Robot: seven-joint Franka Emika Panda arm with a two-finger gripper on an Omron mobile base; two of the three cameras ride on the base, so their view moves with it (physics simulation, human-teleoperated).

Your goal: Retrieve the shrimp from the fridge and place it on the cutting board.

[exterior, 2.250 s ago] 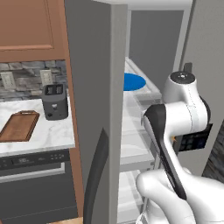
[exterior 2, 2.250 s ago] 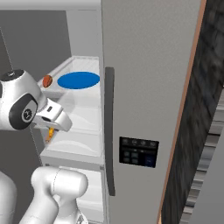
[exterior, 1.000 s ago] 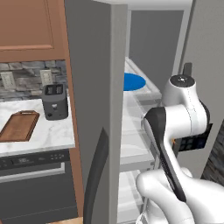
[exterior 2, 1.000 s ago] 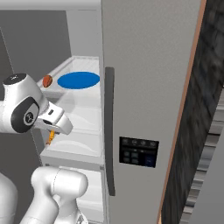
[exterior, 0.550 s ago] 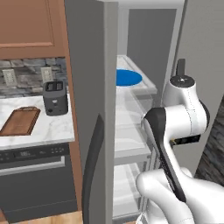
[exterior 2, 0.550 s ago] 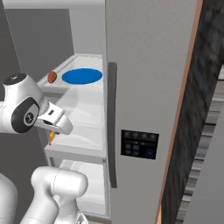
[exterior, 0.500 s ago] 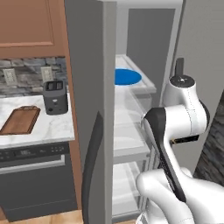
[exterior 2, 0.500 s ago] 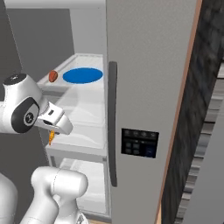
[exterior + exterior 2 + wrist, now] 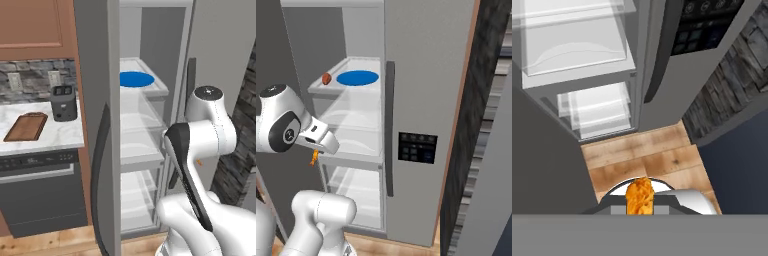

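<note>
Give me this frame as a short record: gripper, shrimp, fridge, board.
gripper: shut on the shrimp, outside the fridge, pointing down
shrimp: orange, between the fingertips
fridge: left door open, right door closed; blue dish on a white shelf
cutting board: on the counter left of the fridge, bare, beside the black toaster

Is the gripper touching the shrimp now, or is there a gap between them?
Touching. In the hand view the orange shrimp sits at the gripper, with no gap showing; the right base view shows it hanging under the hand.
</note>
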